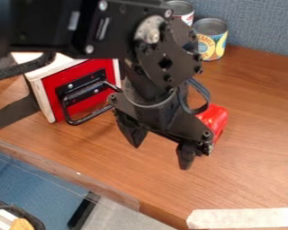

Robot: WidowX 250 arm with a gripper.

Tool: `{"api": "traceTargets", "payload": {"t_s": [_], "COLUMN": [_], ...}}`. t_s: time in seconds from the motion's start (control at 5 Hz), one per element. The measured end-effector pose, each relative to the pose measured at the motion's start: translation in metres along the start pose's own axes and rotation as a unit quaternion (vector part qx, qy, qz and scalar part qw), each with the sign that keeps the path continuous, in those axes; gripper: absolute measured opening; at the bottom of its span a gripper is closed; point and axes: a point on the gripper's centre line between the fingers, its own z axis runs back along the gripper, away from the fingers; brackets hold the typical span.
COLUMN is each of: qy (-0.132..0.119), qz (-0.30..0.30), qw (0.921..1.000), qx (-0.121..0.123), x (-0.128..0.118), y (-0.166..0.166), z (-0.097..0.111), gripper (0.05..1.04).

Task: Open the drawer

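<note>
Bearing black looped handle (74, 121), drawer (52, 83) bright red.

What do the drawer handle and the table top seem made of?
The drawer handle looks like black-coated metal: a thin, bent rod with faint shine. The table top shows brown grain and satin finish, so perhaps wood or laminate.

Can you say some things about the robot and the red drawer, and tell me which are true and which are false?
1. The red drawer front has a black handle. True.
2. The gripper is open. True.
3. The gripper is holding the handle. False: it holds nothing, and the handle is away from its fingers.
4. The can with the yellow label is lying on its side. False: it stands upright.
</note>
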Motion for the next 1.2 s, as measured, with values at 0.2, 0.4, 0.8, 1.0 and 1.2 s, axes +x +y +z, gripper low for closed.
{"api": "traceTargets", "payload": {"t_s": [0.2, 0.4, 0.8, 1.0, 1.2], "qy": [0.008, 0.022, 0.018, 0.02, 0.025], "qz": [-0.005, -0.015, -0.017, -0.012, -0.012], "qw": [1.0, 0.9995, 0.9981, 0.9974, 0.9963], "qx": [0.002, 0.016, 0.057, 0.069, 0.081], "x": [-0.003, -0.001, 0.021, 0.033, 0.044], "y": [0.001, 0.012, 0.041, 0.059, 0.076], "z": [-0.003, -0.012, -0.025, -0.033, -0.038], "gripper": [1.0, 1.0, 1.0, 1.0, 1.0]}}
